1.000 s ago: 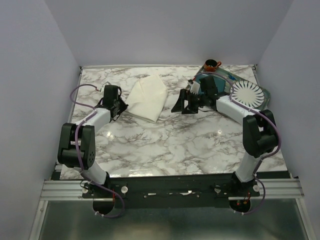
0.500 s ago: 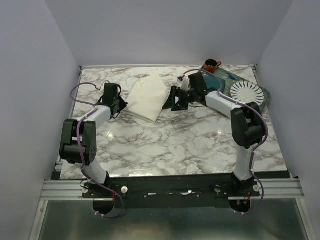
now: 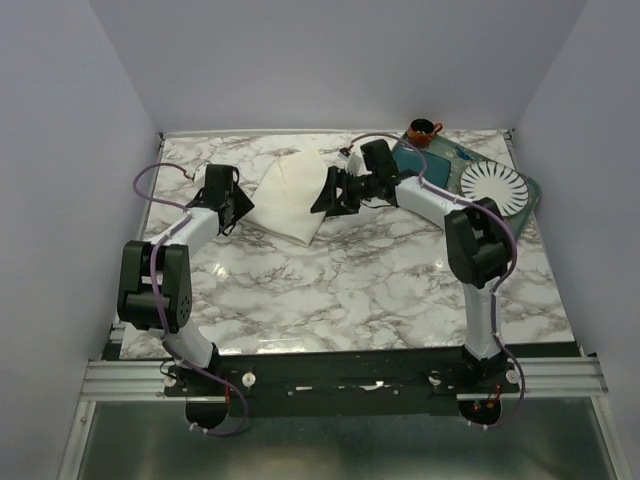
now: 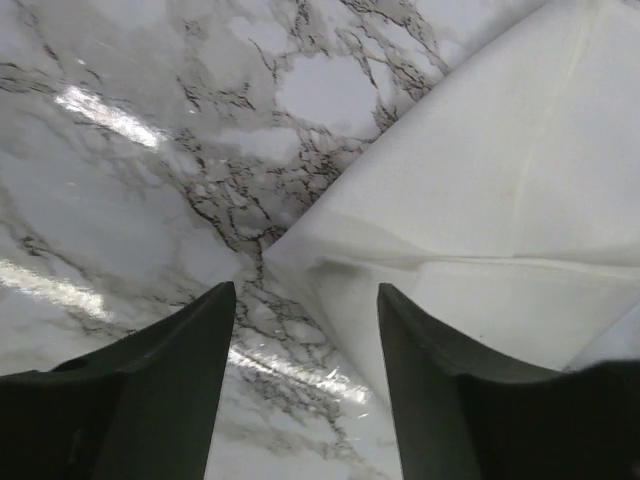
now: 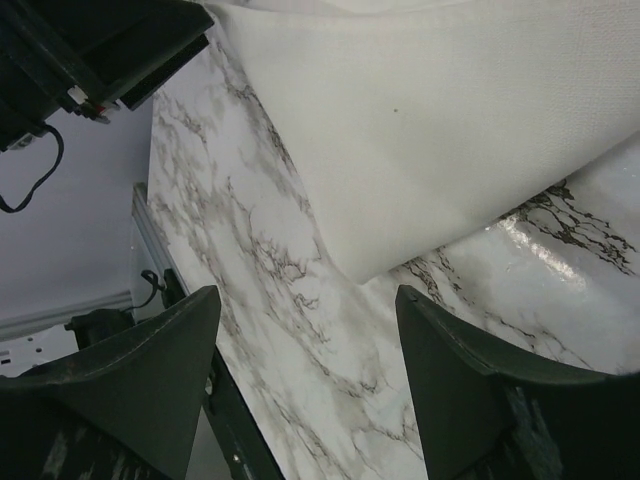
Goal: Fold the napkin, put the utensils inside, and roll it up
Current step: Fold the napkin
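The napkin (image 3: 292, 195) lies folded into a cream wedge at the back middle of the marble table (image 3: 360, 280). My left gripper (image 3: 241, 207) sits at its left edge, open; in the left wrist view the napkin's folded corner (image 4: 480, 240) lies just ahead of the left gripper (image 4: 305, 300), nothing between the fingers. My right gripper (image 3: 322, 201) is low at the napkin's right edge, open and empty. In the right wrist view the napkin's rounded fold (image 5: 430, 130) lies just beyond the right gripper (image 5: 307, 300). The utensils cannot be made out in any view.
A small brown cup (image 3: 422, 129) stands at the back right. Beside it are a teal plate (image 3: 440, 157) and a white ribbed plate (image 3: 493, 186). The left arm (image 5: 90, 50) shows at the top left of the right wrist view.
My left gripper has opened at the napkin's left edge. The right arm has swung left from the plates to the napkin's right edge, its jaws narrowing a little.
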Tool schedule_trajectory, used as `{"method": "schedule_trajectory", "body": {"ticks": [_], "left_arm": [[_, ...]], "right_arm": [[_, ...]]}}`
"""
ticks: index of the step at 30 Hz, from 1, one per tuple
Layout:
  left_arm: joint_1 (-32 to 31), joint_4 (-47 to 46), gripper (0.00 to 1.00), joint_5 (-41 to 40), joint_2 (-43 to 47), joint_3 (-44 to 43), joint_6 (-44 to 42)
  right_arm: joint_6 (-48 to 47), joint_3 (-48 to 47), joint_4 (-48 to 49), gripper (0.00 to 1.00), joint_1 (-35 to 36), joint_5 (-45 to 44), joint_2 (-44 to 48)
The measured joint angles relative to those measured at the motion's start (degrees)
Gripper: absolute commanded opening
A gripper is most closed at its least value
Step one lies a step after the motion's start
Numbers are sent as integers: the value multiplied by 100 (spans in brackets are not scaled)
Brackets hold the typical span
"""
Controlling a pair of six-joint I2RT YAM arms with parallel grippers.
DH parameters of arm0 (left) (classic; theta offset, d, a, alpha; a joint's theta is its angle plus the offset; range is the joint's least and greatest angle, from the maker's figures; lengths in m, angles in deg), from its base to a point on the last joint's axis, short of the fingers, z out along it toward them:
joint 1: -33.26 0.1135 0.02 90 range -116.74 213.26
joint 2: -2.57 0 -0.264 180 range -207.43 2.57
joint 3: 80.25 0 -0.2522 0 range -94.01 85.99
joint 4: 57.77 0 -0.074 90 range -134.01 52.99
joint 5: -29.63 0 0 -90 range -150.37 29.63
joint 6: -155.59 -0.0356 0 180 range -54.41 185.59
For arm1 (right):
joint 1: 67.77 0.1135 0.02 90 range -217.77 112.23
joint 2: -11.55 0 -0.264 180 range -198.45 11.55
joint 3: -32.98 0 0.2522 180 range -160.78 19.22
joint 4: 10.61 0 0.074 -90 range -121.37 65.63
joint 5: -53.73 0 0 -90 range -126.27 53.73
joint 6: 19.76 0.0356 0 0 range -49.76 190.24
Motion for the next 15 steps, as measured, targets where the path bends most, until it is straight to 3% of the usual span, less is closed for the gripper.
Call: {"method": "schedule_trajectory", "body": {"ticks": [3, 10, 15], "left_arm": [[7, 280, 67, -249, 221, -92, -157], [-22, 85, 30, 249, 717, -197, -175], [-92, -551, 24, 1189, 216, -68, 94]], "right_arm": [[11, -157, 0, 80, 2, 0, -107], [107, -671, 42, 75, 2, 0, -459], [256, -1067, 138, 62, 2, -2, -802]]}}
